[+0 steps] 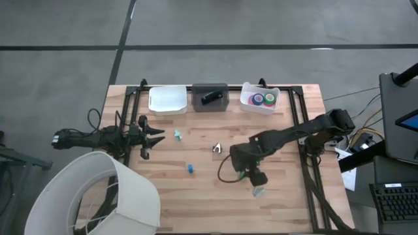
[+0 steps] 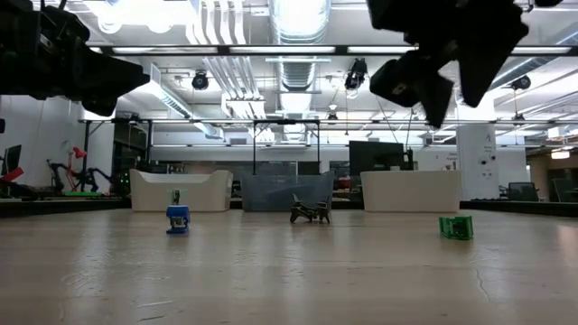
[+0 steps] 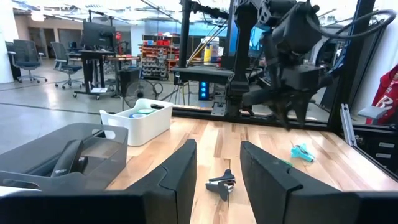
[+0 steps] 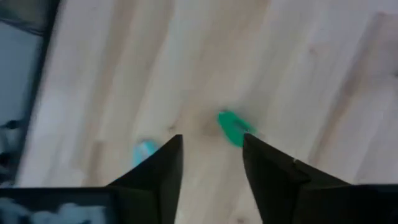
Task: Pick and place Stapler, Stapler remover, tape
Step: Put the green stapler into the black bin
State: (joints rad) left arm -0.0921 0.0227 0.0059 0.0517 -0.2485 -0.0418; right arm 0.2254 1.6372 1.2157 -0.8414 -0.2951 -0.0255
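Pale wood is seen across the table (image 1: 196, 196), and at nine o'clock the left gripper (image 1: 155, 136) is parked, fingers partly open, nothing held. At twelve, the grey bin (image 1: 209, 98) holds the stapler (image 1: 210, 98); the tape (image 1: 262, 99) sits in the white bin (image 1: 260, 98) at one. Near four, the right gripper (image 4: 211, 152) is poised open and empty above the green piece (image 4: 234, 128), apparently the next pick; it should be centred between the fingers before closing.

no readable text, labels, brands, numbers or signs anywhere
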